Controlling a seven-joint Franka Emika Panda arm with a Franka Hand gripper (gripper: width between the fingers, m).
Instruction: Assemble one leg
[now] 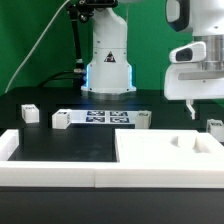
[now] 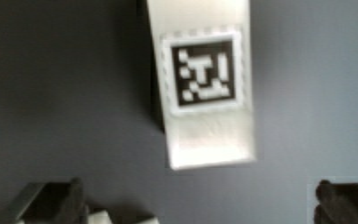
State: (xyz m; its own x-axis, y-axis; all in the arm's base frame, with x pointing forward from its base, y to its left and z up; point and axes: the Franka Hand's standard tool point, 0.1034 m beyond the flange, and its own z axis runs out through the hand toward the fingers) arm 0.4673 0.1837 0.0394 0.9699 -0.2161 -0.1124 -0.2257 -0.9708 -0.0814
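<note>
Two fingers point(image 2: 51, 203) spread wide, gripping nothing — the gripper point(image 1: 189, 106) hangs at three o'clock in the exterior view. The leg point(image 2: 206, 85) lies flat on the table point(image 2: 51, 100), tag up, clear of the fingertips

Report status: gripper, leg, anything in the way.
Gripper open, empty. Short white square plastic leg lying on dark table, ungrasped. Nothing between them.

Open dark table point(image 2: 51, 90) either side of the leg point(image 2: 206, 85), fingers point(image 2: 51, 203) wide apart.
</note>
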